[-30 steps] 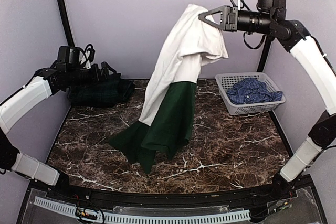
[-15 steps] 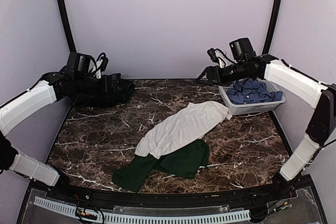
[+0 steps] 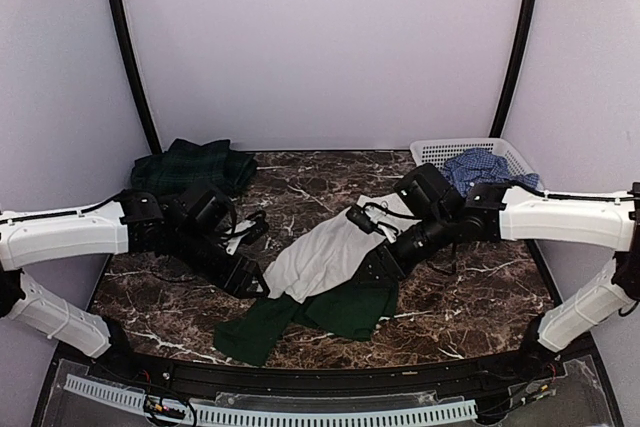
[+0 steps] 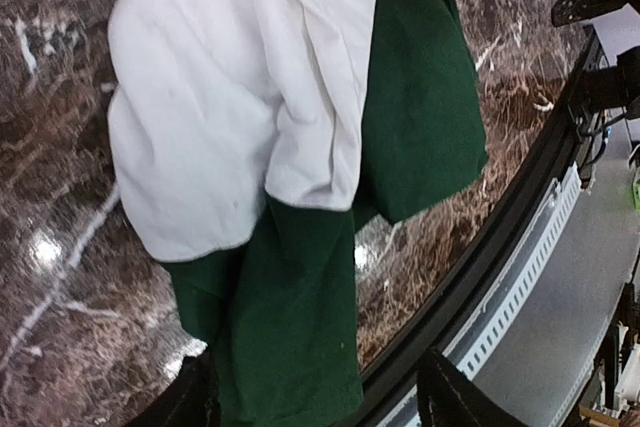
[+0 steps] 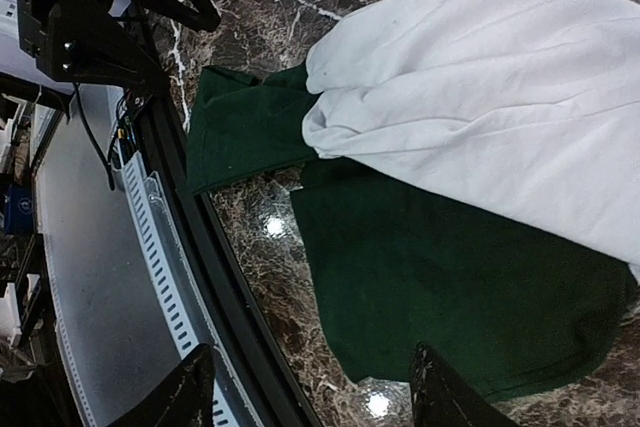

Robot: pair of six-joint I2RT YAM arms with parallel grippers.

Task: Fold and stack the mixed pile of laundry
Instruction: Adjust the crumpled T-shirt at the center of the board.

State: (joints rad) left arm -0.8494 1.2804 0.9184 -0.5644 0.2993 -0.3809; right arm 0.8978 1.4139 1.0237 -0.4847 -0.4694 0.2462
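**Here, both grippers hang low over the white-and-green garment [image 3: 330,267]**

In the top view we see the garment lying crumpled on the marble table [image 3: 470,287], in the lower middle of the frame. Its white part runs from the upper right down to the lower left. Its dark green part spreads below that, toward the bottom edge.

The left gripper [image 3: 252,285] is just beside the garment's left end, and the right gripper [image 3: 372,265] is at its right side. Whether either one touches the cloth we cannot tell.

In the left wrist view the fingers [image 4: 190,397] sit far apart at the bottom corners, so the jaws are wide. White cloth fills the upper left of that frame and green cloth the lower middle. In the right wrist view the fingers [image 5: 445,392] are spread just as wide. There the white is at the upper right and the green at the lower right. Neither gripper holds anything.

A dark green plaid garment [image 3: 190,167] lies at the upper left of the table. A blue check shirt [image 3: 485,167] is heaped in the white lattice basket [image 3: 430,152] at the upper right.
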